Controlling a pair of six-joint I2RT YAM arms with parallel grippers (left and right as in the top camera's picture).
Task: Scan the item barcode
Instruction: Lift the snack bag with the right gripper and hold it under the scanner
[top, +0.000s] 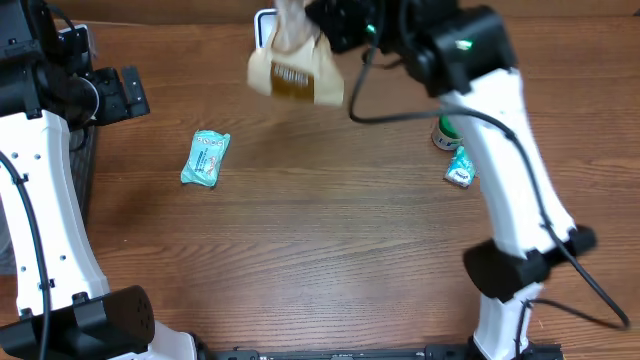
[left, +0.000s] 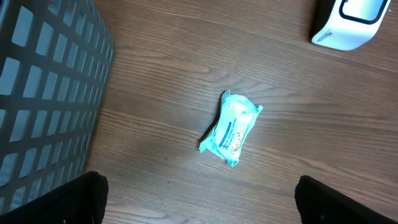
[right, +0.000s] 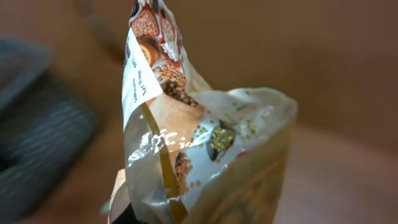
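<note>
Holding entry: tan snack bag (top: 295, 72), pinched at its top by my right end effector (top: 318, 25), hanging above the desk (top: 330, 230) beside the white scanner (top: 263, 27). Pickup done; I judge the scan itself still pending. Left end effector (top: 125, 92): wide, empty. Teal packet (left: 231, 127): untouched on the desk.

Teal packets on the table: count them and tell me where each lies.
2. Left teal packet lies left of centre; right teal packet lies beside the right arm. Others may hide beneath it.
</note>
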